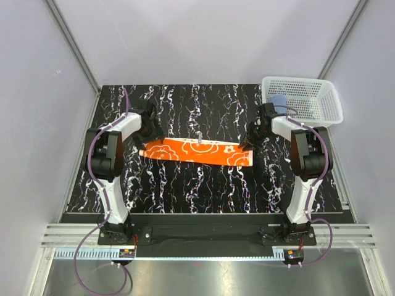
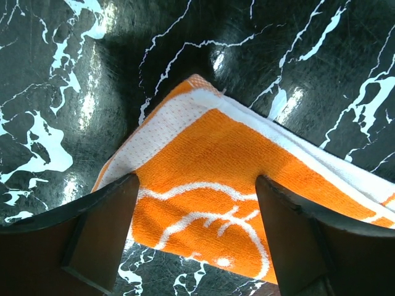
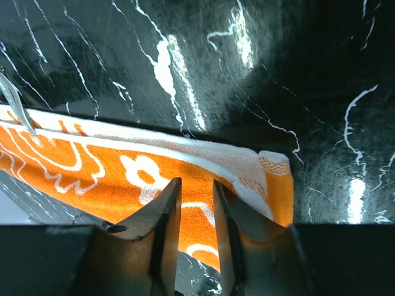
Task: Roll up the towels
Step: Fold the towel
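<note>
The orange towel (image 1: 197,151) with white swirls lies on the black marbled table as a long folded strip. My left gripper (image 1: 150,137) hovers over its left end, open, with the towel corner (image 2: 216,166) between the wide-apart jaws (image 2: 197,185). My right gripper (image 1: 249,143) is over the right end of the towel (image 3: 92,172). Its jaws (image 3: 196,185) stand a narrow gap apart, and the cloth shows flat through the gap. The light blue towel (image 1: 279,100) sits in the basket.
The white mesh basket (image 1: 327,105) stands at the back right corner of the table, just behind the right arm. A thin grey loop (image 1: 199,139) sticks up from the towel's far edge near its middle.
</note>
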Controlling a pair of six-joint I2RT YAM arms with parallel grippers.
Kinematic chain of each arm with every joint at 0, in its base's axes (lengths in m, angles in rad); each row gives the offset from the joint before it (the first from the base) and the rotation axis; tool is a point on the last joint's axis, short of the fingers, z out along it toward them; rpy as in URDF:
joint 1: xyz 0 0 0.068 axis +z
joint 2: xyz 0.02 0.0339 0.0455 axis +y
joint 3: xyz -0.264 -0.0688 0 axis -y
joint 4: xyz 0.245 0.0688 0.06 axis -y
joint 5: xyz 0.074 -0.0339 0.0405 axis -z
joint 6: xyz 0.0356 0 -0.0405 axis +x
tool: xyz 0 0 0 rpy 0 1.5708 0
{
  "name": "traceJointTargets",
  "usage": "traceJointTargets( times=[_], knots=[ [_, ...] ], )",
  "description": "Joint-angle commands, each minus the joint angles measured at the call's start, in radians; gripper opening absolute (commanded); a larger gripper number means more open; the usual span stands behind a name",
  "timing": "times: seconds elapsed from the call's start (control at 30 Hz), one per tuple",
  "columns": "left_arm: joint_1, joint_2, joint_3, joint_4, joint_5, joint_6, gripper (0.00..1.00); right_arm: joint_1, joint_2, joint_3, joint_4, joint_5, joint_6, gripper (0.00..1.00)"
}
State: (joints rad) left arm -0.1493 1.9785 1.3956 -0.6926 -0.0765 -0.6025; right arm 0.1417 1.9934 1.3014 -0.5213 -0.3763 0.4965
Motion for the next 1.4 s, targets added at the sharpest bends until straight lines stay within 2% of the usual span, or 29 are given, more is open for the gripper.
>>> traceJointTargets(
  times=[0.0, 0.13, 0.33, 0.47, 0.6, 0.77, 1.07, 1.2, 1.37],
  knots=[
    [0.011, -0.032, 0.002, 0.036, -0.037, 0.024, 0.86, -0.016, -0.005, 0.041, -0.025, 0.077, -0.044, 0.36],
    [-0.007, -0.075, 0.031, 0.034, 0.003, 0.049, 0.93, -0.004, -0.083, 0.082, -0.071, 0.099, -0.058, 0.42],
    [-0.038, -0.156, 0.059, -0.007, 0.02, 0.07, 0.96, 0.03, -0.194, 0.13, -0.172, 0.165, -0.081, 0.43],
    [-0.061, -0.248, 0.02, -0.01, 0.012, 0.061, 0.96, 0.102, -0.292, 0.061, -0.158, 0.13, -0.041, 0.42],
    [-0.085, -0.342, -0.079, 0.002, 0.003, 0.06, 0.95, 0.183, -0.337, -0.03, -0.091, 0.091, 0.04, 0.39],
    [-0.085, -0.363, -0.161, 0.027, 0.014, 0.063, 0.95, 0.188, -0.332, -0.16, 0.0, 0.043, 0.093, 0.38],
    [-0.087, -0.377, -0.222, 0.056, 0.032, 0.06, 0.94, 0.19, -0.369, -0.246, 0.038, 0.042, 0.108, 0.37],
    [-0.087, -0.377, -0.224, 0.051, 0.027, 0.069, 0.94, 0.188, -0.47, -0.283, -0.02, 0.128, 0.109, 0.37],
    [-0.087, -0.38, -0.224, 0.047, 0.04, 0.076, 0.94, 0.164, -0.66, -0.323, -0.192, 0.365, 0.204, 0.38]
  ],
)
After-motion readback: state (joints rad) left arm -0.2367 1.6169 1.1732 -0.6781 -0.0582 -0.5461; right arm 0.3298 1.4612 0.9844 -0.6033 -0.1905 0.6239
